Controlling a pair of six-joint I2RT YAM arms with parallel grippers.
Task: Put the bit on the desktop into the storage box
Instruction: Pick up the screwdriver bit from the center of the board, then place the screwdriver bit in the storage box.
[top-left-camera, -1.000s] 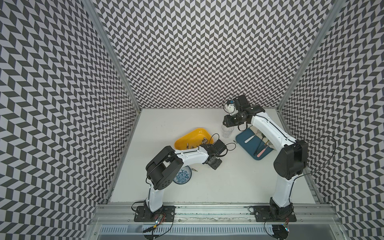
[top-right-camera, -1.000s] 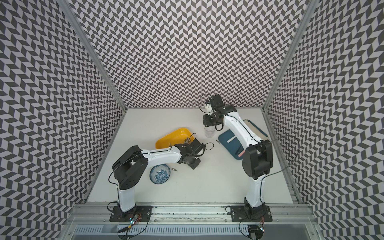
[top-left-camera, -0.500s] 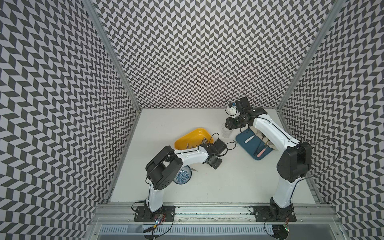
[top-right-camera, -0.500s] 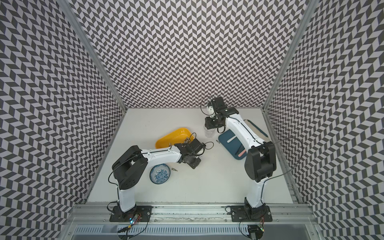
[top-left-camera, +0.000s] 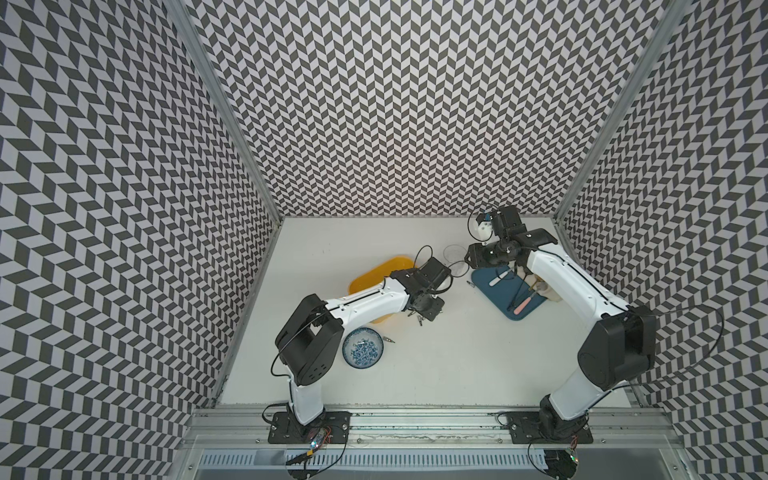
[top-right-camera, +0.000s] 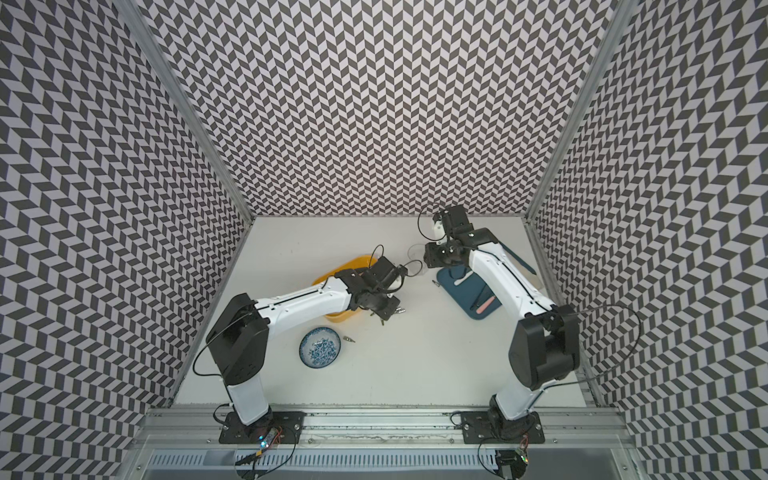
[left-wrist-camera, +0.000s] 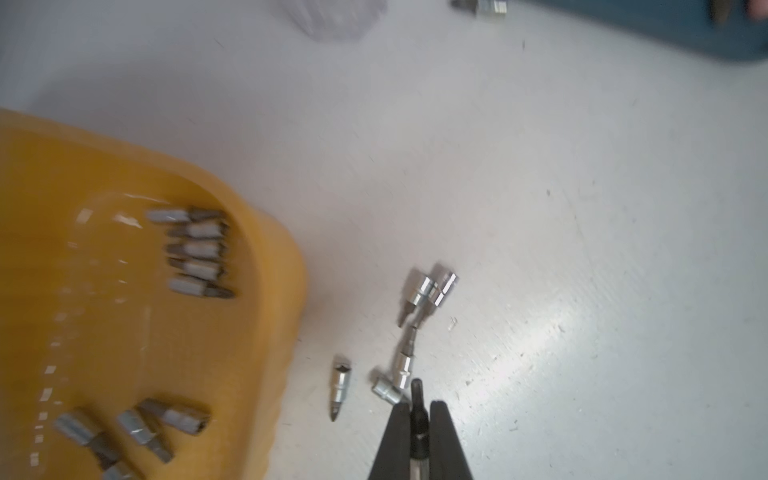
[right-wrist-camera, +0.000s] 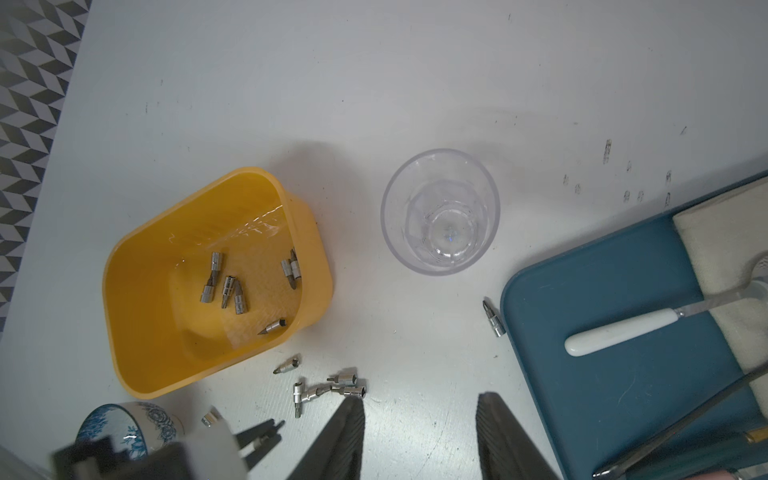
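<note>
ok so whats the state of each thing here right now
left gripper: fingers shut on held bit
right gripper: fingers open, holding nothing
storage box: upright, stored bits lying inside
loose bits: lying on the desktop beside the storage box
lone bit: lying flat beside the blue board
clear cup: upright, empty
bowl: upright on the desktop

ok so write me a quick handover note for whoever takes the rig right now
Left gripper: shut on a bit, over the desktop beside the storage box.
Right gripper: open, empty.
Done: several bits lie in the box.
To do: box the held bit, then the cluster of bits beside the box, a lone bit by the blue board, a last bit by the bowl.
</note>
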